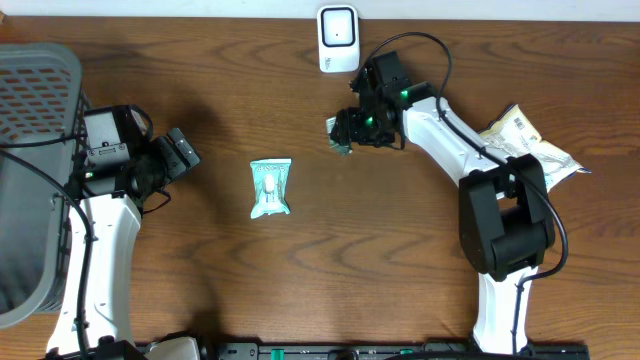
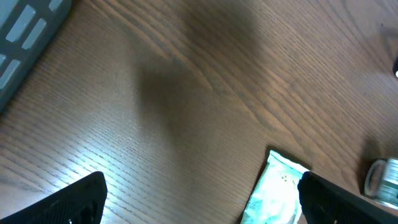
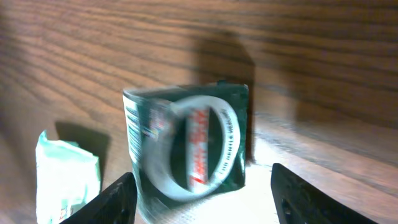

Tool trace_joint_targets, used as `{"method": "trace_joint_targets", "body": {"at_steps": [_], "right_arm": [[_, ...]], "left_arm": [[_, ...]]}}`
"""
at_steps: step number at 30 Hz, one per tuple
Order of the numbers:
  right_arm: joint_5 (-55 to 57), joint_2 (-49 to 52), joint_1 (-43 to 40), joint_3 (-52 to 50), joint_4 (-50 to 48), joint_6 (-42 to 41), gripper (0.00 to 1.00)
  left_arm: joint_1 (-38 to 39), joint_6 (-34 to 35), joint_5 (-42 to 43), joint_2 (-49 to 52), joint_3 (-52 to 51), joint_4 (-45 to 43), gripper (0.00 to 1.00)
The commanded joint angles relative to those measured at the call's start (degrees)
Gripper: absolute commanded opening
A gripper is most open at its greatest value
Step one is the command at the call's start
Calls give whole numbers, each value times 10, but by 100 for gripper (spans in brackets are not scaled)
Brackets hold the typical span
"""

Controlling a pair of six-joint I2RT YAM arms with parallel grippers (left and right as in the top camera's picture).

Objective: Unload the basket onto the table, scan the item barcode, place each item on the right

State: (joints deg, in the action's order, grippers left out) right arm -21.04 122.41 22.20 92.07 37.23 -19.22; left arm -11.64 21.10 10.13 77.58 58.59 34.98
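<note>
Though a grey basket (image 1: 40,75) stands left, the pale packet (image 1: 270,188) lies outside it.

Overhead looks straight down on the whole table (image 1: 300,290). Both wrist views sit low and close; all three catch the pale packet (image 1: 270,187), five o'clock left wrist, eight o'clock right.

Open tabletop (image 1: 215,285) between pouch (image 1: 270,188) and basket (image 1: 35,90)

White arms (image 1: 100,250); black joints (image 1: 505,225)
</note>
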Motion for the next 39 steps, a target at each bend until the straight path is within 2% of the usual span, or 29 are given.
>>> {"method": "trace_joint_targets", "body": {"at_steps": [1,11,18,21,22,23,25,26,31,34,39], "right_arm": [[-17,-16,2,-3,1,15,66],[-31,25,-5,-3,-31,-45,61],[-66,68,-1,-3,-41,-43,51],[-70,92,10,-3,-48,-44,41],[-70,98,11,-3,-47,-50,35],[-70,107,10,-3,-45,-59,23],[-70,115,9,-3,-35,-70,12],[-70,115,6,-3,-31,-69,1],[-91,113,-8,-3,-29,-68,1],[-139,110,-23,-3,-23,-41,1],[-130,73,-51,-3,23,15,1]], "left_arm": [[-2,-5,-6,0,2,2,98],[-2,-5,-6,0,2,2,98],[-2,-5,-6,0,2,2,98],[-2,-5,-6,0,2,2,98],[-2,-5,-6,0,2,2,98],[-2,-5,-6,0,2,2,98],[-2,-5,-6,0,2,2,98],[-2,-5,-6,0,2,2,98],[-2,-5,-6,0,2,2,98],[-2,-5,-6,0,2,2,98],[-2,-5,-6,0,2,2,98]]}}
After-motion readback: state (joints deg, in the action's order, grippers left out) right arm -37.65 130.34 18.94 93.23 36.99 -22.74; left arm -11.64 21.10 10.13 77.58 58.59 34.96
